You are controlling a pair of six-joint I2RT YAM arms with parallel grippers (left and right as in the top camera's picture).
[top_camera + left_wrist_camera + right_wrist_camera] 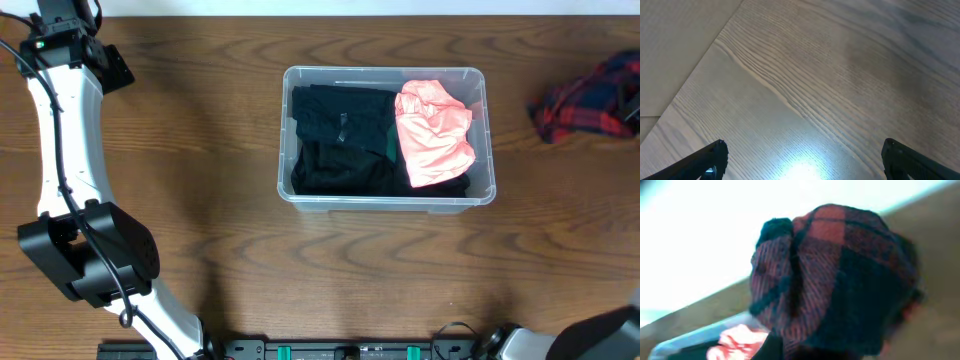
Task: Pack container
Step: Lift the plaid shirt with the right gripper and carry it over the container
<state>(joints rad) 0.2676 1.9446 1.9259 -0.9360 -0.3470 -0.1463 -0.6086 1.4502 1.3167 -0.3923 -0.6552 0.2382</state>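
Note:
The container point(385, 199) is a clear rectangular bin at the table's middle. Black clothes point(340, 140) fill its left and centre, and a pink garment point(433, 132) lies on its right side. A red and dark blue plaid cloth point(585, 98) is bunched at the far right edge of the overhead view, and my right gripper point(632, 103) is shut on it. The same plaid cloth point(835, 275) fills the right wrist view and hides the fingers; the pink garment point(737, 342) shows below it. My left gripper point(802, 150) stands open over bare wood, far left of the bin.
The left arm point(65, 150) runs along the table's left side, from its base near the front edge to the back left corner. A black rail point(340, 350) lies along the front edge. Wooden tabletop point(200, 200) surrounds the bin.

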